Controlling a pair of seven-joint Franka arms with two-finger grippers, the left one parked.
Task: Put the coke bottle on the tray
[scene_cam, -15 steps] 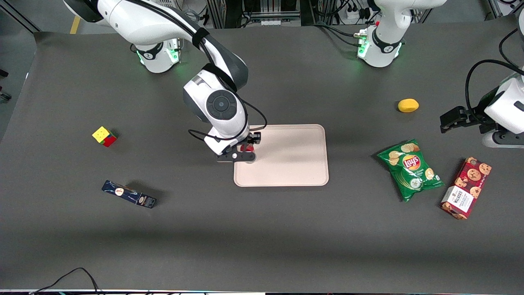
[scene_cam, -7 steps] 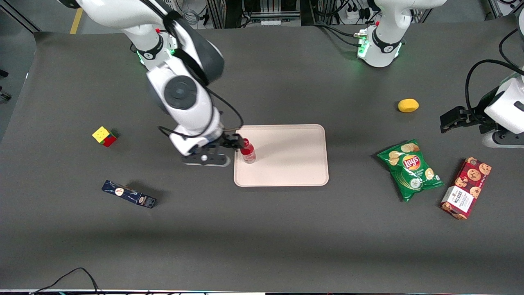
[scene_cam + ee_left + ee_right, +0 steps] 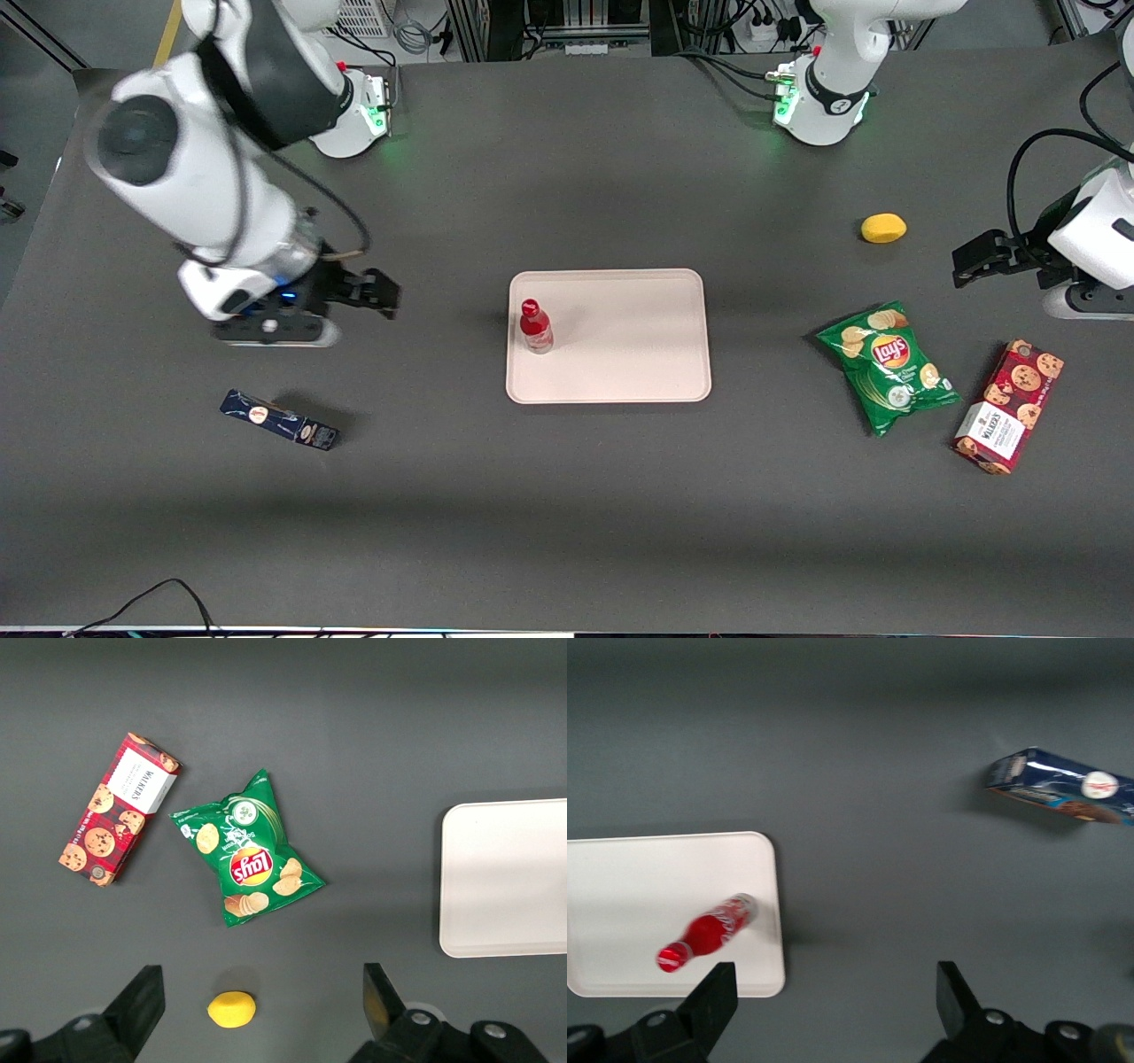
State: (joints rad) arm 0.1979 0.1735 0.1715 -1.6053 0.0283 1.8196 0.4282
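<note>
The coke bottle [image 3: 535, 326] stands upright on the tray [image 3: 629, 354], close to the tray's edge toward the working arm's end of the surface [image 3: 567, 514], with its red cap up; nothing else is on the tray. The tool [image 3: 376, 294] hangs above the bare surface, well apart from the tray toward the working arm's end, its fingers spread and holding nothing. A second ago it was at the tray's edge closed round the bottle; half a second ago it was just beside the standing bottle; now it has pulled well away and higher.

The right wrist view shows the bottle [image 3: 707, 932] near the tray's [image 3: 620, 868] rounded corner, and the dark blue box [image 3: 1060, 787] lying on the surface. The left wrist view shows none of these but one end of the tray [image 3: 505, 877], along with a green crisp bag [image 3: 246, 861], a red biscuit box [image 3: 119, 808] and a yellow lemon-like thing [image 3: 232, 1009]. Only the front view takes in all of these together.
</note>
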